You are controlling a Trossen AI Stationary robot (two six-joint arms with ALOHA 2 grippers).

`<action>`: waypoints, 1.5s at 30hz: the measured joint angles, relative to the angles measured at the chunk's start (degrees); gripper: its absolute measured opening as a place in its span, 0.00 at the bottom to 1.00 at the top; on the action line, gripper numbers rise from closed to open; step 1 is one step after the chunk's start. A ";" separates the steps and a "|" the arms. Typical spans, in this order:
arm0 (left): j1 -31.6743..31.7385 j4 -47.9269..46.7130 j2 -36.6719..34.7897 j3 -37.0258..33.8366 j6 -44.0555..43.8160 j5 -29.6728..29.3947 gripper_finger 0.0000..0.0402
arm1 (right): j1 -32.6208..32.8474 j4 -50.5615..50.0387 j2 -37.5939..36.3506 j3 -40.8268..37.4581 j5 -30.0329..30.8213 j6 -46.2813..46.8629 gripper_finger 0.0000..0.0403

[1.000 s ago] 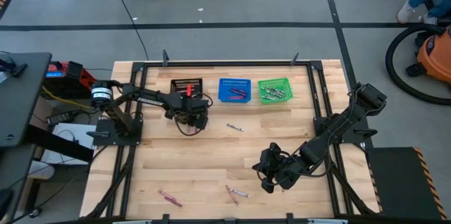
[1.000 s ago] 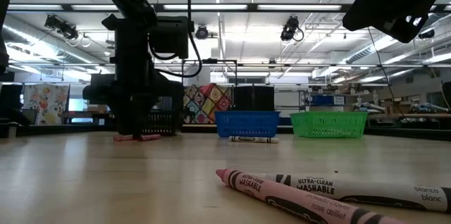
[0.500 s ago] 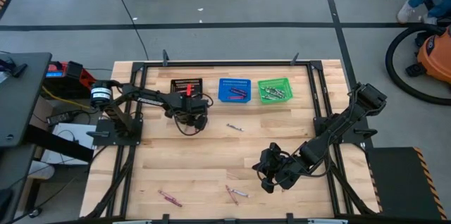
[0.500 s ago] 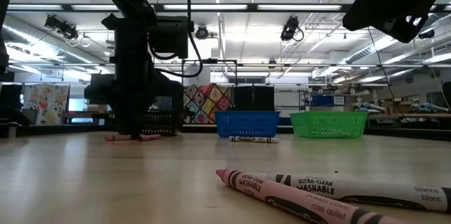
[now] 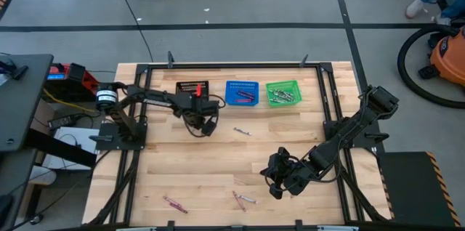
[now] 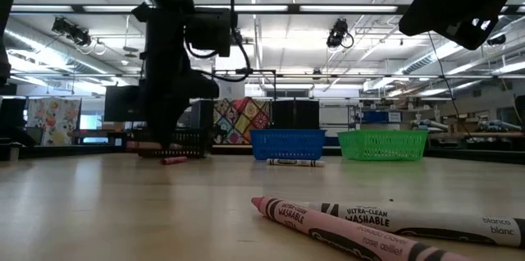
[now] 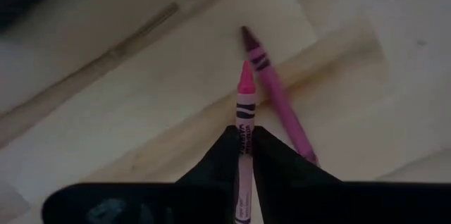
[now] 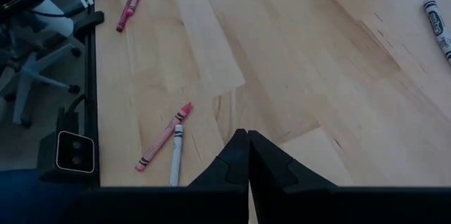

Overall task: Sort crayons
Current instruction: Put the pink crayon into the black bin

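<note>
My left gripper (image 5: 200,120) hangs in front of the black basket (image 5: 192,88), shut on a pink crayon (image 7: 244,108). On the wood under it lies a magenta crayon (image 7: 278,97). My right gripper (image 5: 275,181) waits shut above the table's near right part. Another crayon (image 5: 243,131) lies at mid-table. Near the front edge there are a pink crayon (image 8: 163,139) beside a white one (image 8: 175,155), and a pink pair (image 8: 130,2) farther left. The blue basket (image 5: 241,93) and the green basket (image 5: 282,93) hold crayons. My left gripper pinches the pink crayon's wrapped shaft (image 7: 244,138) between its two fingers, coming from above and pointing down. The pointed tip (image 7: 244,76) sticks out past the fingers. The crayon is lifted clear of the table, about level.
The three baskets stand in a row at the table's far side. A black metal frame (image 5: 138,151) runs along the table's edges. A pale crayon (image 8: 437,23) lies alone on the wood. Bare wood lies between the two arms.
My left gripper has shut on the pink crayon, rolled a little and gone up, toward the baskets. The pink crayon has come off the table. The magenta crayon has stayed on the wood.
</note>
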 joint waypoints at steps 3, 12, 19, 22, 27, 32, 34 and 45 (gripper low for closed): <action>0.03 -3.90 -0.13 1.90 2.22 -0.80 0.08 | 0.00 -0.02 0.00 0.00 0.00 -0.02 0.03; 3.53 -12.43 -0.20 8.80 9.34 -3.80 0.08 | 0.01 -0.02 0.00 0.00 0.00 -0.37 0.03; 8.55 -13.41 -0.24 12.94 18.39 -4.09 0.08 | 0.02 -0.03 0.00 0.00 0.00 -0.42 0.03; 11.13 -13.44 -0.26 13.53 22.44 -4.06 0.08 | 0.02 -0.13 0.00 0.00 0.00 -0.42 0.03; 15.56 -13.59 -0.26 13.54 28.93 -4.09 0.08 | 0.02 -0.24 0.00 0.00 0.00 -0.42 0.03; 19.05 -13.44 -0.31 13.54 38.46 -4.09 0.08 | -0.02 -0.24 0.00 0.00 0.00 -0.41 0.03; 20.22 -13.03 -0.31 13.54 41.47 -4.11 0.08 | -0.04 -0.24 0.00 0.00 0.02 -0.29 0.03; 23.29 -9.85 -0.32 13.09 52.17 -3.81 0.08 | -0.09 0.00 0.00 0.00 0.39 0.17 0.03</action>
